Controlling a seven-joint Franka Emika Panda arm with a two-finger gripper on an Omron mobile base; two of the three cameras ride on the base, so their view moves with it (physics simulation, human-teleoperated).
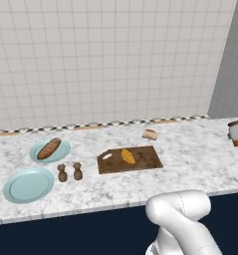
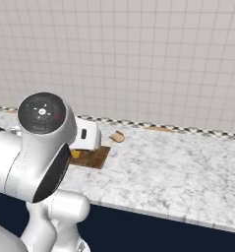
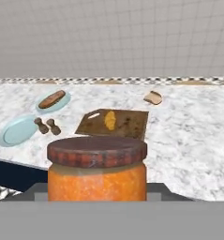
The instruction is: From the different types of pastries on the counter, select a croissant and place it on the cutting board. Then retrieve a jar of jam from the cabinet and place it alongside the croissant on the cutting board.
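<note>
Hand view, left to right: two round pale blue plates [image 3: 18,130] at left, the upper plate bearing a brown loaf-like pastry [image 3: 52,99]; two turned wooden shakers [image 3: 47,125] beside them. At centre the flat dark wooden cutting board [image 3: 125,124] carries the golden croissant [image 3: 110,120]. A tan bun [image 3: 153,97] lies upper right on the veined marble counter [image 3: 193,131]. The jar of jam [image 3: 97,168] fills the lower centre, gripped by the closed gripper. Judged rigid, smooth, breakable; hold low on its cylindrical wall.
</note>
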